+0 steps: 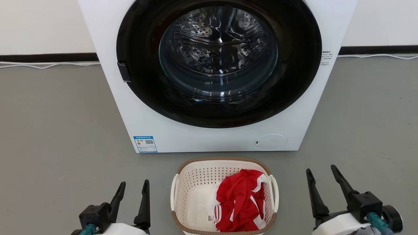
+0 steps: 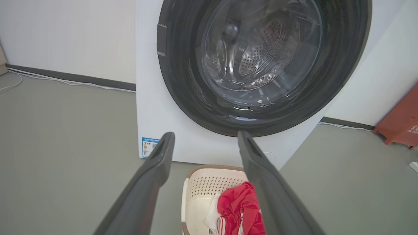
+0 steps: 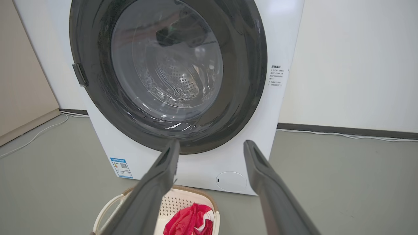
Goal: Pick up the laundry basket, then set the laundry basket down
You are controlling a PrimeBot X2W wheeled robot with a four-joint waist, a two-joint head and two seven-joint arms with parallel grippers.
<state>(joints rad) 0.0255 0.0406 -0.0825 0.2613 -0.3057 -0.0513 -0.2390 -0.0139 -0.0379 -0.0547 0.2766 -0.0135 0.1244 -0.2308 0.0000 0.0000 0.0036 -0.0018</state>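
Though illegible, sticker point(image 1: 145, 144) near laundry basket point(image 1: 224, 159)

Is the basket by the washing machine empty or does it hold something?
Not empty. A crumpled red and white garment lies in the right half of the basket; its left half is bare.

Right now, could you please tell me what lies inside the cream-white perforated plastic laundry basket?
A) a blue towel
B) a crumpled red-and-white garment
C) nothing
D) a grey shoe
B: a crumpled red-and-white garment lies in the right half of the cream-white perforated plastic laundry basket.
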